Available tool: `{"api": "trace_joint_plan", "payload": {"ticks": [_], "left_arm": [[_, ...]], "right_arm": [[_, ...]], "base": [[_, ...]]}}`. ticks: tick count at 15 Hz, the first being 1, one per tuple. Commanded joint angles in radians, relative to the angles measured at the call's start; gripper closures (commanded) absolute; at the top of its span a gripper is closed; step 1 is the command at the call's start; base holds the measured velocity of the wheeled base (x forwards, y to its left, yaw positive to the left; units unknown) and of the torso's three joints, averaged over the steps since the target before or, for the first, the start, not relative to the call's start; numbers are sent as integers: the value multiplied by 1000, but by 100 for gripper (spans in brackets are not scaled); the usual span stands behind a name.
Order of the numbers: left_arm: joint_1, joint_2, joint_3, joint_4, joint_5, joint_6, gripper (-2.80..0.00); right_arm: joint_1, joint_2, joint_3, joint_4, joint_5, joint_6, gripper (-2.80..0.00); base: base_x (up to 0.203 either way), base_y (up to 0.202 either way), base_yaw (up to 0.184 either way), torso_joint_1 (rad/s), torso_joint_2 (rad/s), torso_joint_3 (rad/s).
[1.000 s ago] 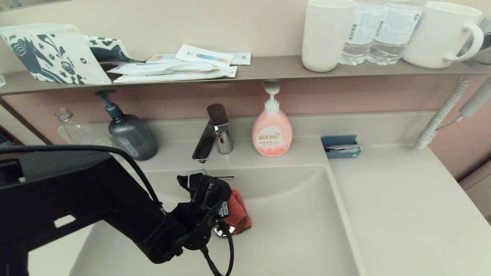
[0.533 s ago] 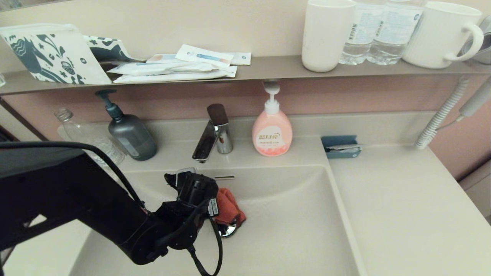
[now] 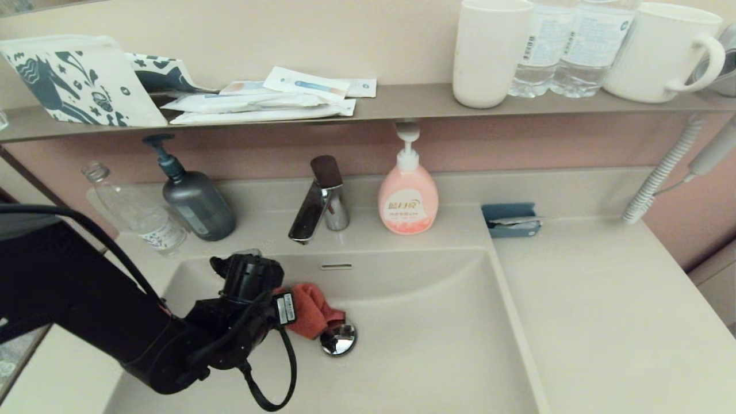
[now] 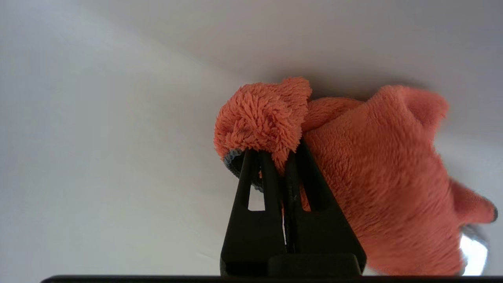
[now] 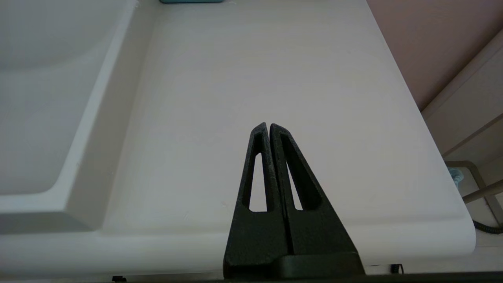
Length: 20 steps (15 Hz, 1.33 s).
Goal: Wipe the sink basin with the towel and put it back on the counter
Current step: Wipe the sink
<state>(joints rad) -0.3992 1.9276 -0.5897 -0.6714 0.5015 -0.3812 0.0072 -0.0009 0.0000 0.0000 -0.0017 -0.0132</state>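
The orange-red towel [image 3: 310,316] lies bunched on the floor of the beige sink basin [image 3: 437,345], just left of the chrome drain plug [image 3: 338,339]. My left gripper [image 4: 273,151] is shut on the towel [image 4: 377,173], pinching a fuzzy fold with dark trim between its fingertips. In the head view the black left wrist [image 3: 250,287] hides the fingers. The overflow slot [image 3: 336,266] shows on the back wall. My right gripper [image 5: 268,126] is shut and empty, hanging over the counter [image 5: 275,78] right of the basin. The right arm is out of the head view.
A chrome faucet [image 3: 316,201], pink soap bottle [image 3: 407,195], dark pump bottle [image 3: 192,198] and clear bottle [image 3: 135,210] stand behind the basin. A blue holder [image 3: 510,219] sits on the counter [image 3: 604,305]. The wall shelf [image 3: 402,100] carries cups, bottles and packets.
My left gripper has dragged the towel leftward across the basin floor, uncovering the drain plug. The right gripper's earlier position is not shown.
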Motion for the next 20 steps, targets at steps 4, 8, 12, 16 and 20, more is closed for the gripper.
{"api": "trace_joint_plan", "payload": {"ticks": [4, 8, 12, 16, 20], "left_arm": [[106, -10, 94, -163, -27, 106, 0], [203, -9, 238, -333, -75, 186, 0], [321, -8, 289, -392, -156, 242, 0], [406, -18, 347, -412, -226, 299, 0], [367, -47, 468, -426, -240, 297, 0]], "right_arm": [[0, 1, 0, 0, 0, -1, 0], [0, 1, 0, 0, 0, -1, 0], [0, 1, -1, 0, 0, -1, 0], [0, 1, 0, 0, 0, -1, 0], [0, 1, 0, 0, 0, -1, 0]], "base": [[0, 0, 0, 0, 0, 0], [0, 0, 0, 0, 0, 0], [0, 0, 0, 0, 0, 0], [0, 0, 0, 0, 0, 0], [0, 0, 0, 0, 0, 0]]}}
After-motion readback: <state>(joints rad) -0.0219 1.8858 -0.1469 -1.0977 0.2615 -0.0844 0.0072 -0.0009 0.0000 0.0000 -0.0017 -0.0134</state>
